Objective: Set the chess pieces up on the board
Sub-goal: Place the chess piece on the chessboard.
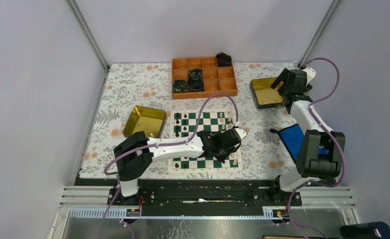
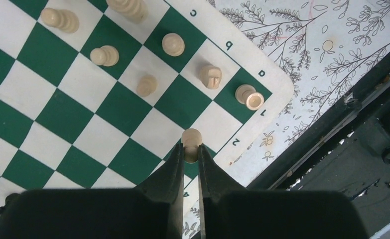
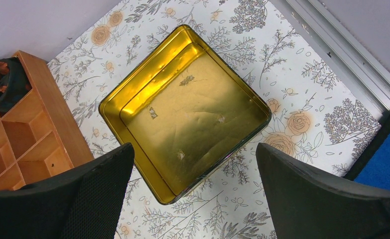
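Black fingers [image 2: 175,167] of the left tool [image 2: 191,149] are closed tight on a cream pawn [image 2: 192,136], held upright at the board [image 2: 275,97] edge by the row marked 2. Other cream pieces [image 2: 211,76] stand on squares nearby. Right tool [image 3: 194,152] hangs wide open and empty above a gold tin [image 3: 133,99] on the counter [image 3: 302,74].

Pretty plain booth: pale grey-lilac walls [image 1: 207,25] on three sides, with aluminium posts [image 1: 88,32] running up the back corners. The table has a floral tablecloth [image 1: 133,84] and a black rail [image 1: 202,196] along the near edge. Light's soft and even.
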